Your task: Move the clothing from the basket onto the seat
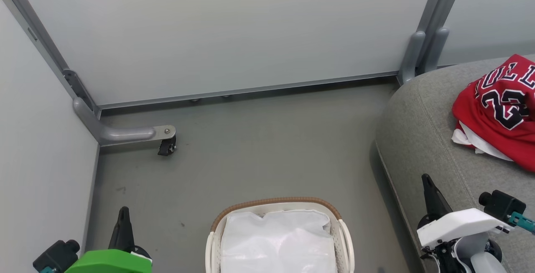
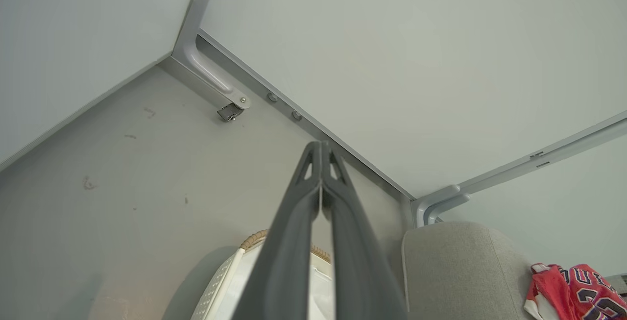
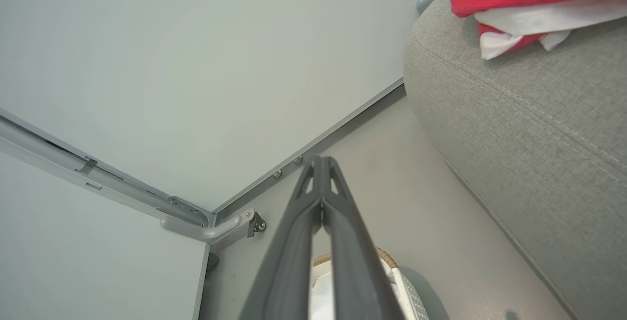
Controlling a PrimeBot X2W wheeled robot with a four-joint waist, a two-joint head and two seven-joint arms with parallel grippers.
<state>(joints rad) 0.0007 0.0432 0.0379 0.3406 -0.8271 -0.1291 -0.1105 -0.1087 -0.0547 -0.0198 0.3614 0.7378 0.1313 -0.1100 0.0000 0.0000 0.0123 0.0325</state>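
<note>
Noting the clothing lying bunched on the seat, back from its rounded edge, at the right of the head view: showing a red jersey with black-and-white lettering uppermost, white and red fabric poking out beneath its near edge. Logging the basket standing on the floor near the seat but apart from it, holding a white sheet. Recording the left claw pointing up at lower left, holding its fingers pressed fully together, gripping nothing, left of the basket. Recording the right claw likewise fully closed and gripping nothing, showing against the seat's front edge, well apart from the clothing. Confirming in both wrist views: finger pairs meeting at the tips. Noting a castor on a grey bracket at the foot of the pale partition panels.
</note>
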